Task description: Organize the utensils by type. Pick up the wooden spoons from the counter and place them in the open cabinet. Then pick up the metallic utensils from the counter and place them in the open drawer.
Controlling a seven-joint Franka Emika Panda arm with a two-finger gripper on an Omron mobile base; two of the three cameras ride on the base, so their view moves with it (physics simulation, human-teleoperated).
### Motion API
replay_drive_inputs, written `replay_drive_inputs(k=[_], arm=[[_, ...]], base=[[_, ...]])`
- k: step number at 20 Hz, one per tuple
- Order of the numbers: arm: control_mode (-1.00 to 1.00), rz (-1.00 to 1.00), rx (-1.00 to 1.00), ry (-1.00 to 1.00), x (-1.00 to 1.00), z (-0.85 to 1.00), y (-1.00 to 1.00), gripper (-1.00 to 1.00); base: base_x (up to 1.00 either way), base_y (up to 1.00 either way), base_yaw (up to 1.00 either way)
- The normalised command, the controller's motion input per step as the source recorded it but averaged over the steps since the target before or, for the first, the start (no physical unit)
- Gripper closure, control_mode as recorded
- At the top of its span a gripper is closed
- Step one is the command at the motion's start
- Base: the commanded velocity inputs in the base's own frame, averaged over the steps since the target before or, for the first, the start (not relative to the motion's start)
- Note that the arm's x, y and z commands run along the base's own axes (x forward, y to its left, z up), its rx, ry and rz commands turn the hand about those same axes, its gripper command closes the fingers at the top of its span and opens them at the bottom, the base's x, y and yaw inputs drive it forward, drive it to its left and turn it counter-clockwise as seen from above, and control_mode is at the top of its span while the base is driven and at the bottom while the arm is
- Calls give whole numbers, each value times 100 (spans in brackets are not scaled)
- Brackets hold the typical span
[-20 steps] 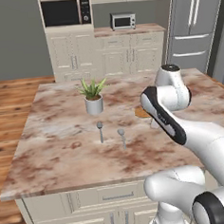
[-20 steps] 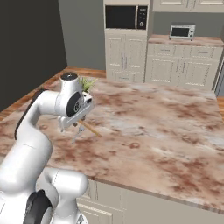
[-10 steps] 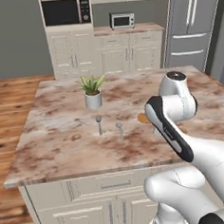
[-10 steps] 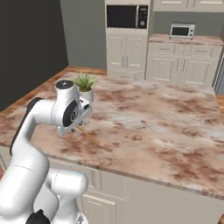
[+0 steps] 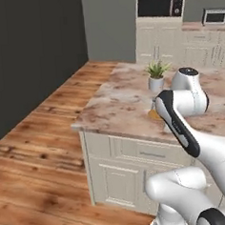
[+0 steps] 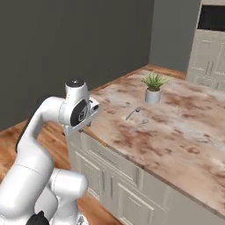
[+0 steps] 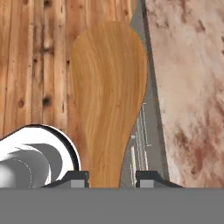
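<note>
Held a wooden spoon (image 7: 109, 96) between closed jaws, bowl hanging past the worktop (image 6: 176, 127) edge over the wood floor (image 7: 39, 65). Risked slipping during the carry. Left two metal utensils (image 6: 133, 113) near the potted plant (image 6: 153, 87).

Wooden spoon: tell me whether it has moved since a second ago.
Yes. The wooden spoon, held in the gripper, has gone from above the counter out past its edge.
</note>
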Motion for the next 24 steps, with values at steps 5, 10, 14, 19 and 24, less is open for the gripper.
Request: replay_drive_inputs(k=[5,10,14,19,24], arm=[[100,0,0,0,0,0,0,100],[100,0,0,0,0,0,0,100],[100,0,0,0,0,0,0,100],[100,0,0,0,0,0,0,100],[100,0,0,0,0,0,0,100]], base=[[-24,0,100],[-15,0,100],[-5,0,100],[-2,0,100],[-5,0,100]])
